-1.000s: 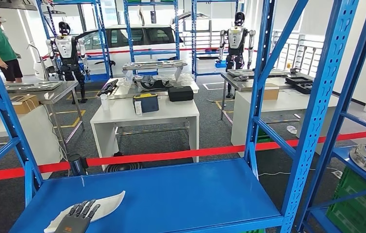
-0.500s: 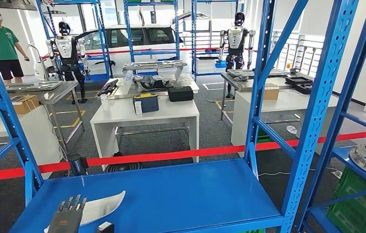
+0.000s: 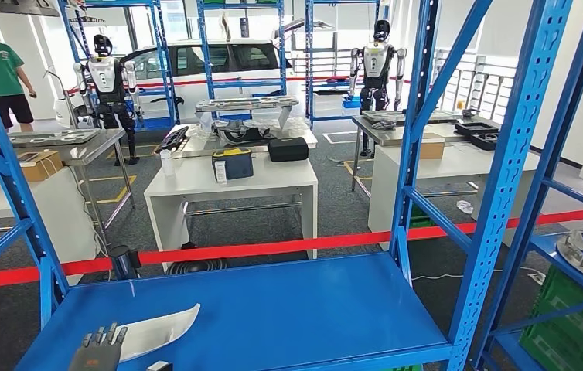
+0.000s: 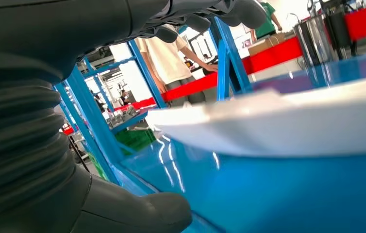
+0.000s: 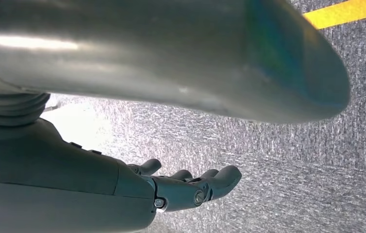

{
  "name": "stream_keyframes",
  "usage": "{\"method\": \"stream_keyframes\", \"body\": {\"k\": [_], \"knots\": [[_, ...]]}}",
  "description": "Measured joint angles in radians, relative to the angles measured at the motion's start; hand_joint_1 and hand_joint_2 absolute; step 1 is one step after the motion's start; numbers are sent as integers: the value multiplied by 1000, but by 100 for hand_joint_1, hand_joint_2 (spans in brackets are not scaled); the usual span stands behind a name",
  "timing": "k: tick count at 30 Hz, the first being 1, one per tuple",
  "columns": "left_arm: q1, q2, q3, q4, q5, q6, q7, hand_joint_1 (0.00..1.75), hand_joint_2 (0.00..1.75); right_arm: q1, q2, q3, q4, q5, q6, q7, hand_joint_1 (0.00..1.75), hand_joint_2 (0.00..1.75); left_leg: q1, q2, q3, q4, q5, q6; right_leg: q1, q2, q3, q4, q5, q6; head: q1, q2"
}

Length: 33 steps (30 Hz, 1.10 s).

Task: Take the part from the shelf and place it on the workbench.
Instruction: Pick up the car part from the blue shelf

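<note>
lying flat on shelf (image 3: 288, 309), white part (image 3: 157, 331) tip points far-right; left hand (image 3: 97, 354) fingers released.

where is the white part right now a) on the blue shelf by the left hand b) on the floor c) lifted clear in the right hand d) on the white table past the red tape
a: the white part lies flat on the blue shelf, with the left hand at its near end, while the right hand hangs over grey floor holding nothing.
</note>
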Motion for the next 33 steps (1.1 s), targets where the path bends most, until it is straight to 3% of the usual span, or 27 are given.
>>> {"method": "stream_keyframes", "body": {"k": [13,26,31,33], "knots": [[51,-6,14,6,2,29,14,0,175,0,11,18,1,4,0,-10,0,0,0,0,0,0,0,0,0,0,0,0,0,1,0,0],[54,-19,59,6,-22,281,31,0,175,2,21,18,1,4,0,10,0,0,0,0,0,0,0,0,0,0,0,0,0,1,0,0],[54,-21,80,5,-11,330,-7,0,175,2,21,18,2,4,-1,6,0,0,0,0,0,0,0,1,0,0,0,0,0,1,0,0],[52,-22,92,4,12,328,-46,0,87,2,21,18,2,4,-1,4,0,0,0,0,0,0,0,1,0,0,0,0,0,1,0,0]]}}
